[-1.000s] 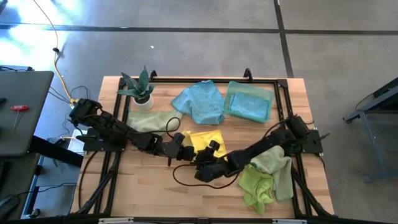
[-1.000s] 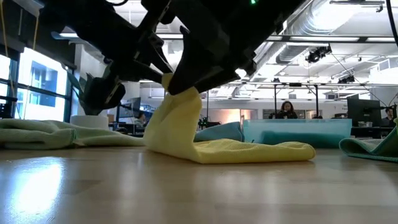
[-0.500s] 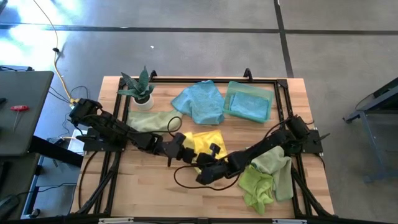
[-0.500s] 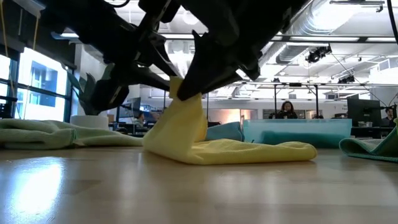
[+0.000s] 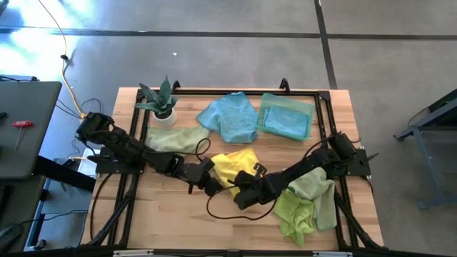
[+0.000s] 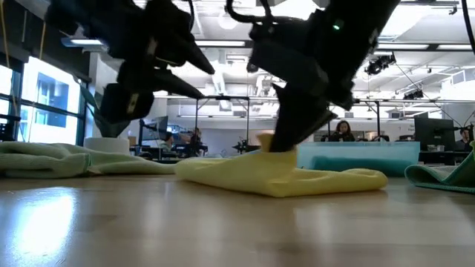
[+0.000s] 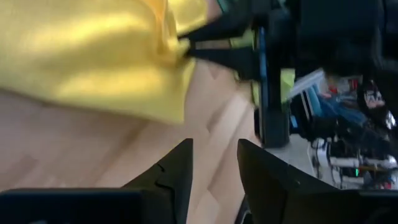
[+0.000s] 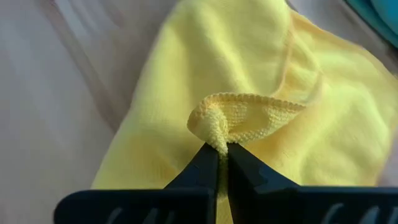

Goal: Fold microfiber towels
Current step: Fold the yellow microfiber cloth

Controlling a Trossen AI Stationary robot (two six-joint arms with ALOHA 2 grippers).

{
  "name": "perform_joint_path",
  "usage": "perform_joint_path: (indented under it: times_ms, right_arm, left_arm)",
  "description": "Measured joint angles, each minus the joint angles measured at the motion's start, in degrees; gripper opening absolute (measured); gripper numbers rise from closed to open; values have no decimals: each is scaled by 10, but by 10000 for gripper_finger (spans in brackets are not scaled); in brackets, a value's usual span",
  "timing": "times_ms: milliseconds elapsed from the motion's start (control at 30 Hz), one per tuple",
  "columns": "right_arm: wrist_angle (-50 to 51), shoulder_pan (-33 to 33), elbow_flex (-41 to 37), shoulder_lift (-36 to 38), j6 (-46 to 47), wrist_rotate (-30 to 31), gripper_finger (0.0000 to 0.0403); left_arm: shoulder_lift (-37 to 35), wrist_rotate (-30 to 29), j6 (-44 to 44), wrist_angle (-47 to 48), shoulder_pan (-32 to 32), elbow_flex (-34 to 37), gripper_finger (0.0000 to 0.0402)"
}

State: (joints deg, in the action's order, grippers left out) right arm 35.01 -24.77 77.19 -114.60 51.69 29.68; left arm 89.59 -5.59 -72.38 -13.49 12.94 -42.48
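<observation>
High view: yellow towel (image 5: 234, 163) mid-table, other towels ringing it; right gripper (image 5: 246, 184) at its near edge, left gripper (image 5: 214, 187) just beside.
Low view: right arm lowering pinched hem onto cloth, likely to complete fold.
Left wrist view: left fingers (image 7: 171, 177) spread, empty, towel beyond tips; probably just let go.
Right wrist view: right fingers (image 8: 205, 163) pressed together on bunched yellow hem.

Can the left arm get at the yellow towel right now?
Probably yes: the left pincer is open right beside the yellow towel, bare wood between them, though the right pincer already pinches its edge.
</observation>
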Motion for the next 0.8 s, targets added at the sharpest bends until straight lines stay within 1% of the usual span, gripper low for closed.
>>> perform_joint_path:
  times_ms: [167,267,367,500,800]
  right_arm:
    - [44,0,0,27,23,4,1]
    - [67,0,0,54,28,20,1]
    - [114,3,0,69,52,22,1]
    - [188,5,-6,70,104,15,0]
    - [194,12,-61,71,215,-57,0]
  left_arm:
    - [-4,-9,-1,1,28,0,117]
    - [-4,-13,-8,2,45,0,117]
    - [-4,-34,-13,4,59,0,117]
    - [-4,-61,-21,3,73,0,117]
    - [-4,-77,-24,4,83,0,117]
